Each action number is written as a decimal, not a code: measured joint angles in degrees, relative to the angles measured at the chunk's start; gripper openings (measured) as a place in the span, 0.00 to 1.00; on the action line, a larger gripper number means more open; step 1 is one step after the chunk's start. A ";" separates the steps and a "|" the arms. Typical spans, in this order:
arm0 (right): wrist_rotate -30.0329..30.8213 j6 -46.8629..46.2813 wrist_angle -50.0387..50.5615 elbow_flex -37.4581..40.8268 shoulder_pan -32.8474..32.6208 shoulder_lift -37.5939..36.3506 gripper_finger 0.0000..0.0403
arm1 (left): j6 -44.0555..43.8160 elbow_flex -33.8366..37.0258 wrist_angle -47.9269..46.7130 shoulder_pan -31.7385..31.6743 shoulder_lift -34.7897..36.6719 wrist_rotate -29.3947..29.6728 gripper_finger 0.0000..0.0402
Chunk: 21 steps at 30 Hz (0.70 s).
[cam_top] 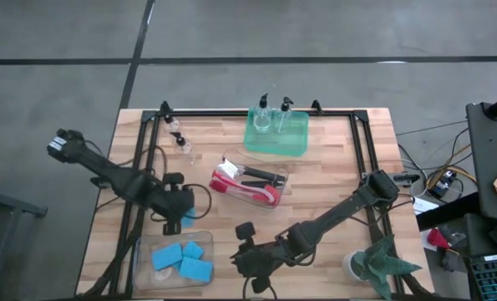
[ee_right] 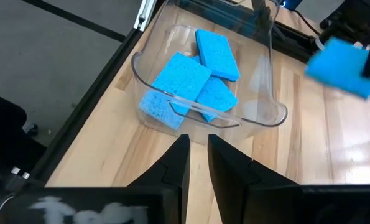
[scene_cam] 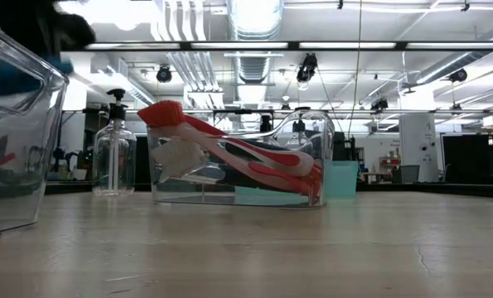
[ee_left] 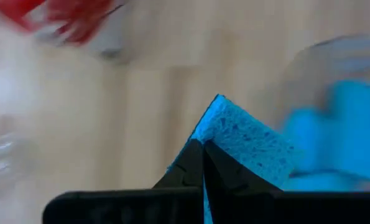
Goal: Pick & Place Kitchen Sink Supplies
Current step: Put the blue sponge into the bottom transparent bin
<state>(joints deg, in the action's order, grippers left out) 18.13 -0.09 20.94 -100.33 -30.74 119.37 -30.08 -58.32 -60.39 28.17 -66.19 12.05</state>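
sponge bin [cam_top: 144,266] holds 3 blue sponges [ee_right: 191,74]; your left gripper [cam_top: 180,216] is clamped on a 4th sponge [ee_left: 250,143], just above the bin's far edge. brushes [cam_top: 246,184] sit in mid bin, 2 pump bottles [cam_top: 273,117] in green tray [cam_top: 277,146]. right gripper [ee_right: 196,155] empty, fingers nearly closed, near bin. 2 bottles [cam_top: 180,138] look loose, still to place.
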 joint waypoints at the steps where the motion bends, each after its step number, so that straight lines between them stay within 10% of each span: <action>1: 0.00 -0.23 0.17 0.04 0.00 0.00 0.13 | -0.63 -0.98 1.13 0.27 0.50 -2.16 0.00; 9: -0.02 -3.35 3.59 0.09 0.00 0.00 0.13 | -4.10 0.35 16.31 4.87 2.27 -14.47 0.00; 21: 0.00 -5.96 6.22 0.11 0.02 0.02 0.13 | -14.89 11.56 25.01 10.55 -2.94 -12.54 0.01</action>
<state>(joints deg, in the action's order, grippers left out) 18.13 -6.04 27.16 -100.22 -30.72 119.39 -44.97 -46.77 -35.38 38.72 -69.13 -0.50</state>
